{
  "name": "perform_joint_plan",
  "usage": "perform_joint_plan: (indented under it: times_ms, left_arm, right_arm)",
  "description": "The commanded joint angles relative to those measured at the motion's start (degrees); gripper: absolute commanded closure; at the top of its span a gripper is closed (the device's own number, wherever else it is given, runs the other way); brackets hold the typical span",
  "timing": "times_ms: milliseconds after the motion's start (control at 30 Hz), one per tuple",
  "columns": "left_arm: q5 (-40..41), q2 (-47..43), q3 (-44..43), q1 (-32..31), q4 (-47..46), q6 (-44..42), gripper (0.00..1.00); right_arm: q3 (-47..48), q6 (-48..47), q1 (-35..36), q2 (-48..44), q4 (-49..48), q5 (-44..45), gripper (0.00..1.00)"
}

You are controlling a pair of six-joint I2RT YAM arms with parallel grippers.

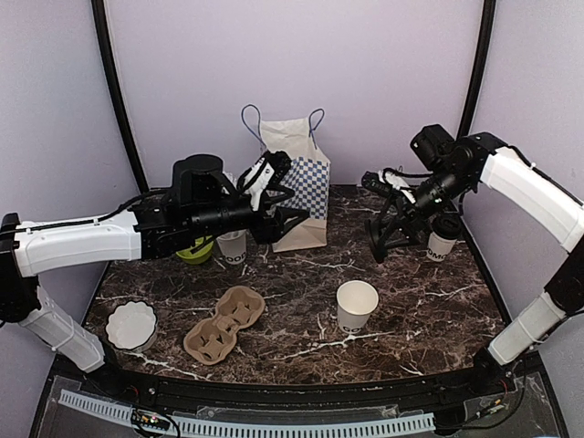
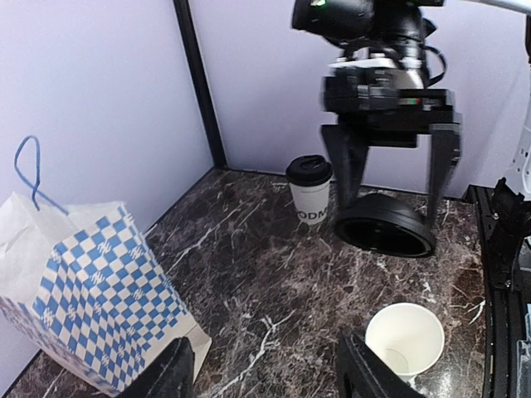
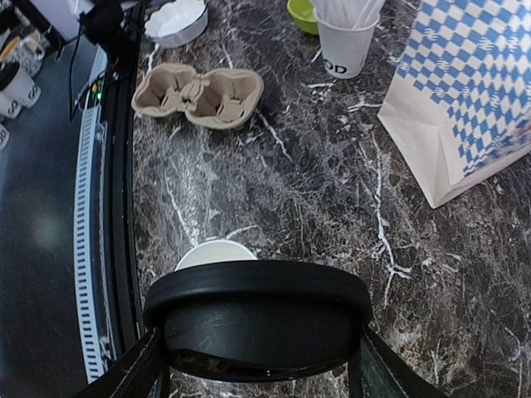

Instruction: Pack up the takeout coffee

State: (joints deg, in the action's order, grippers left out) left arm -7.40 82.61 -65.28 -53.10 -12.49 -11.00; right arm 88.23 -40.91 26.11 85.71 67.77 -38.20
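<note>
Nearest the lens, a black lid [image 3: 259, 319] is clamped between the fingers of the right pincer [image 2: 390, 217] and held above the marbled desk [image 1: 411, 310]. An uncapped white cup [image 1: 357, 304] is seen upright at mid-desk. A capped cup [image 2: 310, 189] is stood at the back right corner. The left pincer [image 2: 264, 373] is spread wide, with nothing between its fingers, just beside the checked paper bag [image 1: 297, 182]. A pulp carrier [image 1: 224, 322] is laid front left.

Robot test booth, plain lilac walls [image 1: 365, 73], marble-look tabletop [image 1: 420, 301]
</note>
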Motion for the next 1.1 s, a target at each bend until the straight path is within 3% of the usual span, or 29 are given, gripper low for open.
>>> perform_joint_plan:
  times_ms: [0, 200, 700, 1067]
  left_arm:
    - [0.4, -0.6, 2.6, 3.4, -2.1, 3.2, 0.39]
    - [-0.2, -3.3, 6.3, 5.2, -6.3, 5.0, 0.39]
    - [-0.5, -3.8, 6.8, 6.0, -6.5, 5.6, 0.39]
    - [-0.3, -4.0, 7.1, 6.1, -6.3, 5.5, 0.39]
  right_arm:
    - [-0.2, -4.1, 5.8, 0.5, 4.1, 9.3, 0.39]
    - [-2.1, -3.4, 9.4, 1.8, 3.0, 14.3, 0.38]
    - [-4.5, -1.4, 17.2, 5.3, 2.8, 22.5, 0.38]
    - [-4.5, -0.7, 18.8, 7.0, 2.2, 22.8, 0.38]
